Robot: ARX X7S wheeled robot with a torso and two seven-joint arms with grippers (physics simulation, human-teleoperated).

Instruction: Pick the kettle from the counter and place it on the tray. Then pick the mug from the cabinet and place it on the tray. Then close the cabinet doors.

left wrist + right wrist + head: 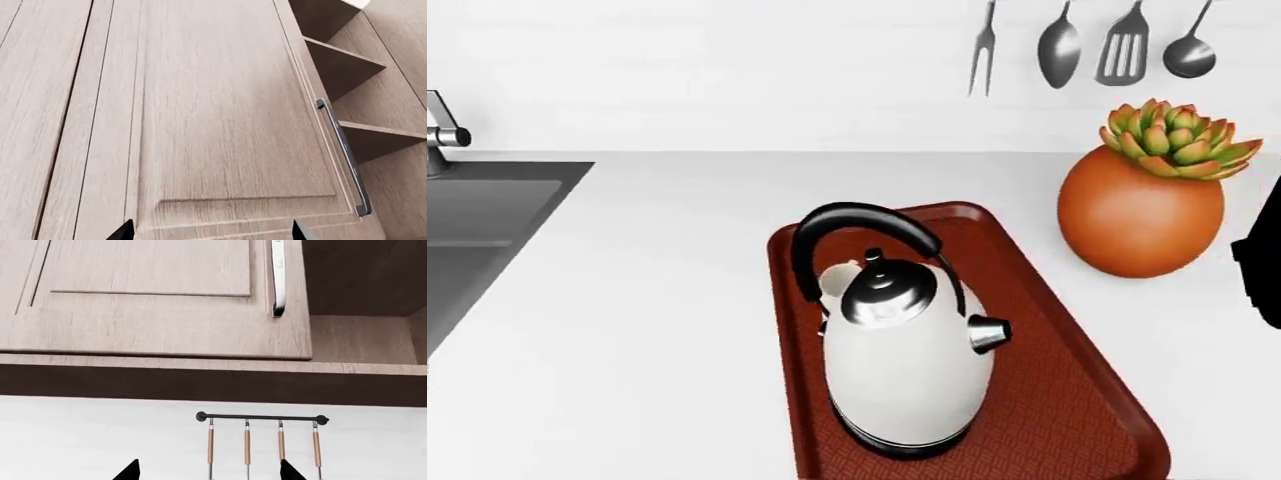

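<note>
Nearest your head camera stands the kettle [908,370], upright on the dark-red tray [1081,400], black base down and chrome lid with its knob on top. Its stubby spout [989,333] points toward the right side of that view, slightly toward you; the arched black handle [861,230] runs over the top, roughly in line with the spout. Behind the handle you can just make out a small off-white object, apparently the mug [838,277], also on the tray; most of it is hidden by the kettle. Your tray lies on the white bench [641,330] with its long axis running away from you, angled a little left at the far end.

Left gripper [212,231]: only two dark fingertips show at the frame edge, spread well apart, holding nothing, in front of a wooden cabinet door [220,115] with a metal bar handle [343,155]. Open shelves [347,65] show beside that door.

Right gripper [208,471]: two dark fingertips likewise spread apart and empty, facing a cabinet door [153,300] and a rail of hanging utensils [261,440] on the wall. A dark cabinet opening [363,280] shows beside this door's handle [279,275].

Also noted: an orange plant pot [1141,220] near the tray's far right corner, and a sink [481,230] at far left.
</note>
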